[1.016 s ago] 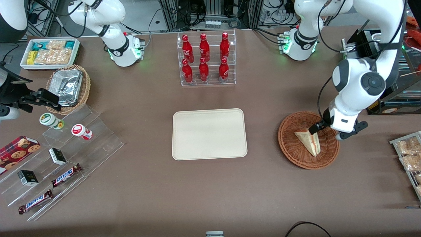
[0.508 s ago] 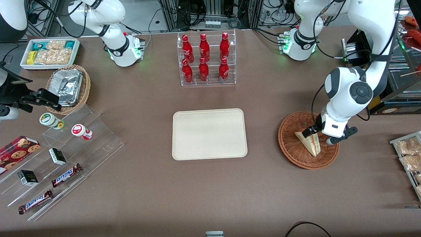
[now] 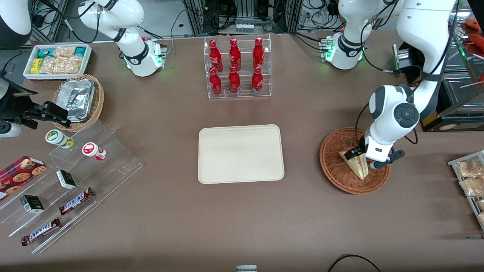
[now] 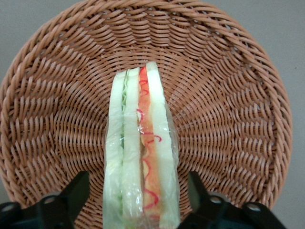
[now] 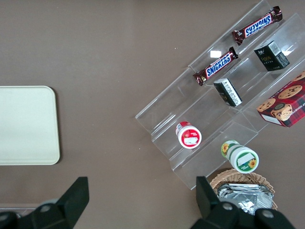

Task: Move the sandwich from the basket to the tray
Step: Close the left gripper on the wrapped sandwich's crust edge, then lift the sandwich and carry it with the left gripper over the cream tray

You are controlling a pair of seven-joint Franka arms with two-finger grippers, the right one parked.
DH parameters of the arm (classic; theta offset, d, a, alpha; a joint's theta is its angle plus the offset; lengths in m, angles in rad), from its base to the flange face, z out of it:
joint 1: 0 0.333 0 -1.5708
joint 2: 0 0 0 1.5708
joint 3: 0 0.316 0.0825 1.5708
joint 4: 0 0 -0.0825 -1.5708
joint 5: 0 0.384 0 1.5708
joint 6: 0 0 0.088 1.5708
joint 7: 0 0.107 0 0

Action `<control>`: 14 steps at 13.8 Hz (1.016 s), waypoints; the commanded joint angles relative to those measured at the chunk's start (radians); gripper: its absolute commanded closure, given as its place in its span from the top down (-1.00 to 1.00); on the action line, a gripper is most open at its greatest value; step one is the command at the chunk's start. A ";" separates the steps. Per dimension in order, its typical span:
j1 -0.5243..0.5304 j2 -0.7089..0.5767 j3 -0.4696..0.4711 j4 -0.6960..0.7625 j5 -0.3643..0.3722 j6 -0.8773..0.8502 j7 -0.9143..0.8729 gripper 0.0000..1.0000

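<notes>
The sandwich (image 3: 357, 164) (image 4: 141, 152), a clear-wrapped wedge of pale bread with red, orange and green filling, lies in the reddish-brown wicker basket (image 3: 336, 170) (image 4: 228, 95) toward the working arm's end of the table. My gripper (image 3: 363, 158) (image 4: 138, 198) is low over the basket and open. Its two black fingers (image 4: 76, 193) straddle the wide end of the sandwich, one on each side with a gap to the wrap. The cream tray (image 3: 241, 154) (image 5: 26, 125) lies flat mid-table with nothing on it.
A clear rack of red bottles (image 3: 237, 68) stands farther from the front camera than the tray. A wire rack of snack packets (image 3: 470, 177) sits at the table edge beside the basket. Acrylic steps with candy bars (image 3: 56, 189) and a foil-filled tan basket (image 3: 77, 100) lie toward the parked arm's end.
My gripper has come down and shifted slightly toward the tray, from above the basket's rim to around the sandwich's wide end. The sandwich has not moved.
</notes>
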 commanded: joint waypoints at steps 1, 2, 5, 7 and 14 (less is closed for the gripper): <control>-0.001 0.019 0.003 0.024 0.023 0.010 -0.025 -0.50; -0.002 0.019 0.003 0.034 0.023 0.009 -0.028 -0.77; -0.008 0.007 0.001 0.073 0.026 -0.054 -0.050 -0.98; -0.015 -0.021 -0.002 0.122 0.027 -0.175 -0.048 -0.97; -0.184 -0.030 -0.026 0.415 0.026 -0.556 -0.076 -0.97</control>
